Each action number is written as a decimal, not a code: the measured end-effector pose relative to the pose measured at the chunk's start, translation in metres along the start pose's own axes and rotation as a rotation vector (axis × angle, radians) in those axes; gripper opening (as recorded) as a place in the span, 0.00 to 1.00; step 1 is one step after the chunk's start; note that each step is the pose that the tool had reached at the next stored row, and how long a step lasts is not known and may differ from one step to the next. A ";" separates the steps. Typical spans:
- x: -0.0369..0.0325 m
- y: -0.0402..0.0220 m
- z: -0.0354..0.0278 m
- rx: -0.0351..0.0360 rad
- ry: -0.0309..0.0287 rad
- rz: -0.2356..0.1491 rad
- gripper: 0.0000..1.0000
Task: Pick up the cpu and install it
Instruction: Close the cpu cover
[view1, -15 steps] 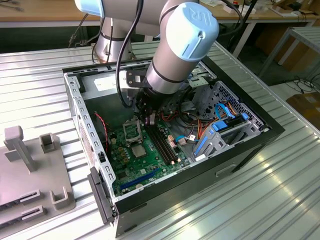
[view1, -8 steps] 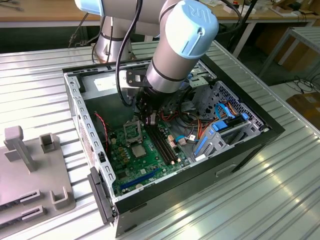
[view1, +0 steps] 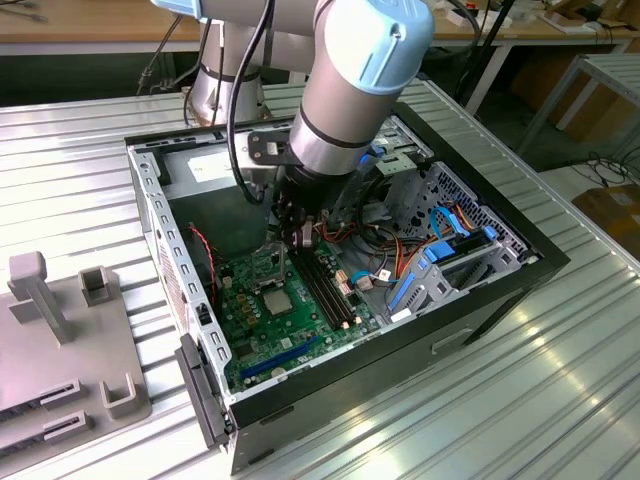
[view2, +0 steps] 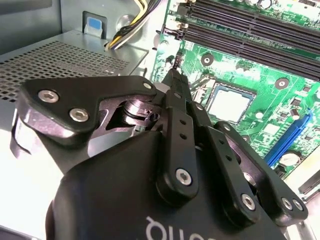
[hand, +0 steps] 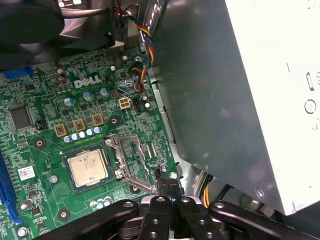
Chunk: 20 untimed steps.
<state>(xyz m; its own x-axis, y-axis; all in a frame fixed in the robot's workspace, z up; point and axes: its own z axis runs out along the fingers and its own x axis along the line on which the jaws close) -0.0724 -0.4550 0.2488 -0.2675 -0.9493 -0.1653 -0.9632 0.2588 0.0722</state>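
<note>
A: Item one, the cpu. Location?

B: Silver-grey square, lying flat in its socket on the green motherboard, inside the open computer case. The hinged metal retention frame beside it stands flipped open, so the chip is seated but not clamped. In the second wrist view the same chip shows just past the fingertips.

A: Item two, the gripper.

B: Fingers drawn together to a narrow point, nothing between them. In the exterior view the gripper hangs inside the case, over the board near the socket's far edge, beside the long black memory slots.

A: Any contact with the chip?

B: None visible. The tips sit near the open frame, on the side towards the grey power-supply box, apart from the chip itself.

A: Step in hand, by your reading?

B: Placement looks done; the securing stage appears open. That is a judgement from the chip lying level and the empty fingers.

A: Requirement for the securing move?

B: Likely a careful push on the frame without nudging the chip or snagging the coloured wires at the board's edge.

A: The carrier?

B: The ribbed metal desk; case near its middle.
</note>
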 end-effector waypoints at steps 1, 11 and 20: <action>0.0000 0.0002 0.0000 -0.0007 0.0010 -0.006 0.11; 0.0000 0.0016 -0.0020 -0.0106 0.0109 -0.073 0.11; -0.0006 0.0018 -0.0056 -0.0154 0.0147 -0.104 0.11</action>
<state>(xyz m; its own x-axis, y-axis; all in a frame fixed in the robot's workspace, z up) -0.0738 -0.4550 0.2545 -0.1657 -0.9734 -0.1582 -0.9852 0.1562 0.0705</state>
